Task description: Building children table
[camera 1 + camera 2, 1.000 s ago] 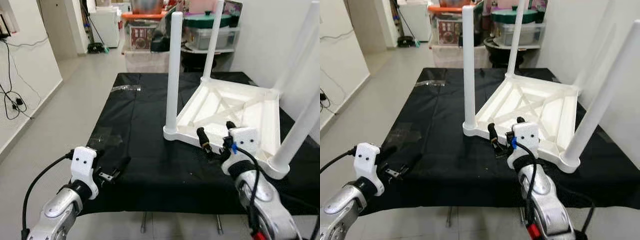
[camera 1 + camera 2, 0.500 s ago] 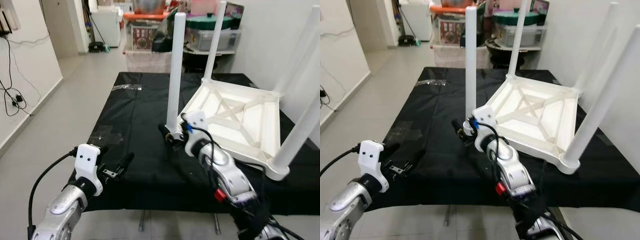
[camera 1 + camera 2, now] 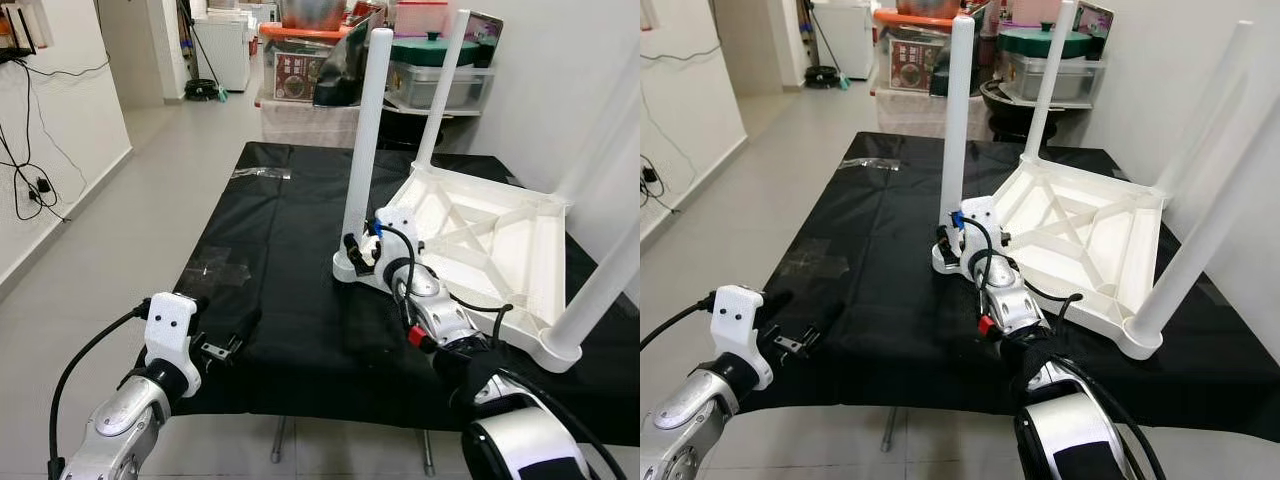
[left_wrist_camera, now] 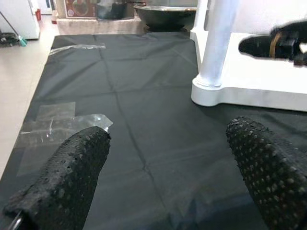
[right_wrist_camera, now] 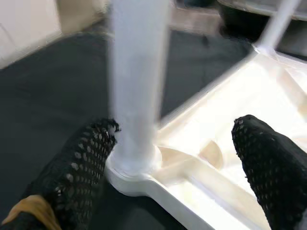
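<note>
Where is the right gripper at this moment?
In the eye views the right gripper sits at the near left corner of the upturned white table, its open fingers on either side of that corner's leg, above the black cloth.

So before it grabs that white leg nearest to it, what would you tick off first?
1. Right gripper fingers spread: ok, open.
2. Near table leg upright in its corner socket: ok by eye; whether it is fully seated, cannot tell.
3. Leg between the fingers: not ok, it stands nearer one finger than the other, so it is off centre.
4. Upturned white table top lying flat on the black cloth: ok.
5. Left gripper out of the way: ok, open over the cloth at the near edge, holding nothing.
</note>
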Tool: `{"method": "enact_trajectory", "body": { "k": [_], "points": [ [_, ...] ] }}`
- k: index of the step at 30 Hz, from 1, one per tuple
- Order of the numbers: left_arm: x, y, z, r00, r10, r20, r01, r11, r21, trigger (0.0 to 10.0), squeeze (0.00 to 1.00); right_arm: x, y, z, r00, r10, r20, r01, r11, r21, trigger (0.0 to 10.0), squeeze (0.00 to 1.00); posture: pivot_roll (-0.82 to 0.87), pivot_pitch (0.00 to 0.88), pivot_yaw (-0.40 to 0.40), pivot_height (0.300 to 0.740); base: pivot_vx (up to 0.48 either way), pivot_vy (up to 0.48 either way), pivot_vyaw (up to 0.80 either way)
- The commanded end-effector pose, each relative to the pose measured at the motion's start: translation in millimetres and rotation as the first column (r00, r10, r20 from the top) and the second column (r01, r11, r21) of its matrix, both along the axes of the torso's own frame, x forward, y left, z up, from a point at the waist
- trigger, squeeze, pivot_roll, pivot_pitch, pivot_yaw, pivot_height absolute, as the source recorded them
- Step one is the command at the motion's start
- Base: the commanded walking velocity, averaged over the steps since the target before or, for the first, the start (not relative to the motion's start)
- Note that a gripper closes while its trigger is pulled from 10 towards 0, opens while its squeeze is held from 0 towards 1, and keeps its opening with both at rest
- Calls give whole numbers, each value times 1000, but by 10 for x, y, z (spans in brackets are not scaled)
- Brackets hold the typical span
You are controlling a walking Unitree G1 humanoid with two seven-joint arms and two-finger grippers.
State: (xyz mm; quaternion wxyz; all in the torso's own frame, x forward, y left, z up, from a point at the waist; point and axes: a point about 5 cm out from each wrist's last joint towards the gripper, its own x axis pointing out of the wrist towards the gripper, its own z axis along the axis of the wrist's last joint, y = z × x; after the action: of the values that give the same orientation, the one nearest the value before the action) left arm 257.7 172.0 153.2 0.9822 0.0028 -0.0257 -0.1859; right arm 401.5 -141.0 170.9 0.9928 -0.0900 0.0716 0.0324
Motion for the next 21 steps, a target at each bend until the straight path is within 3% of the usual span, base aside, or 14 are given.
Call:
{"method": "enact_trajectory", "body": {
  "k": [1,10,14,21],
  "points": [
    [-2,-3,2,1000,2,0,-2,1000,11,10000,0,0,-108,-85,998,-40,-50,38,999,-33,10000,0,142,0,-86,740,0,0,0],
    [1,3,1,1000,0,-2,0,1000,16,10000,0,-53,-273,-292,990,-33,-134,16,991,-129,10000,0,137,0,-78,740,0,0,0],
    [13,-4,16,1000,-5,1,5,1000,21,10000,0,-116,-382,-479,967,-55,-250,0,977,-214,10000,0,147,0,-80,740,0,0,0],
    [5,16,29,1000,0,3,0,1000,27,10000,0,-134,-367,-531,954,-37,-298,-30,976,-218,10000,0,153,0,-83,740,0,0,0]
  ]
}}
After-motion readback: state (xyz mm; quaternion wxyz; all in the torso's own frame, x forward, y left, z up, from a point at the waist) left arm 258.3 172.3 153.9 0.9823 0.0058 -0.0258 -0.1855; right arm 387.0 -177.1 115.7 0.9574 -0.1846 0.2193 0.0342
